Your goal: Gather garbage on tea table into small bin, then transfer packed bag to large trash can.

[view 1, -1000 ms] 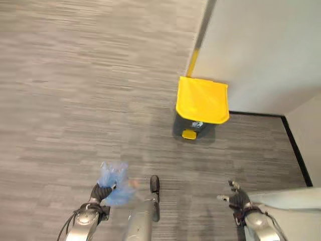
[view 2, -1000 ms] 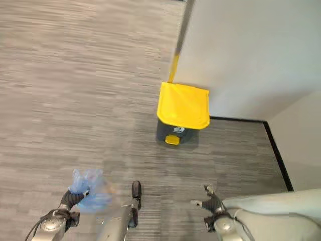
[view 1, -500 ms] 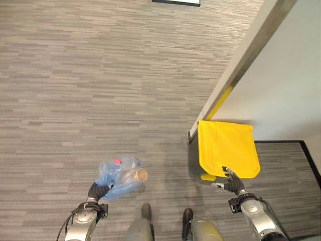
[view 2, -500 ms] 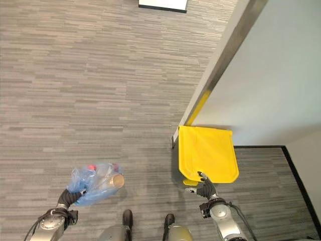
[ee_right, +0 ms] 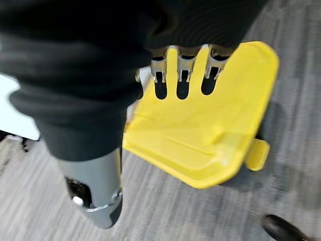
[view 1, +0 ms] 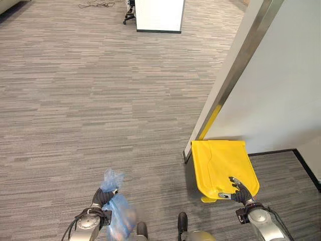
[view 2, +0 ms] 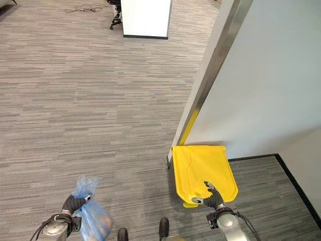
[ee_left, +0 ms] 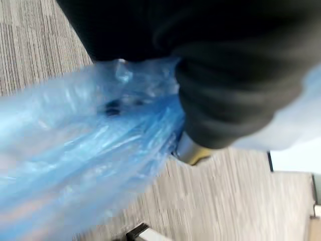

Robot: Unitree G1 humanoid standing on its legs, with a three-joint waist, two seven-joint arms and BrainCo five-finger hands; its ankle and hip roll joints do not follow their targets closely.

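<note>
Fingers of the left hand (view 1: pixel 103 197) are curled round the gathered neck of the blue bag (view 1: pixel 119 221), which hangs low beside it so it can be carried to the bin (view 1: pixel 224 167). The right hand (view 1: pixel 240 191), fingers straight and apart, hovers over the closed yellow lid, probably to open it. The thin, translucent bag bulges with rubbish.

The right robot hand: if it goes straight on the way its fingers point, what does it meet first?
Probably the yellow lid of the bin: the right robot hand points at it with straight fingers, though depth is unclear.
</note>
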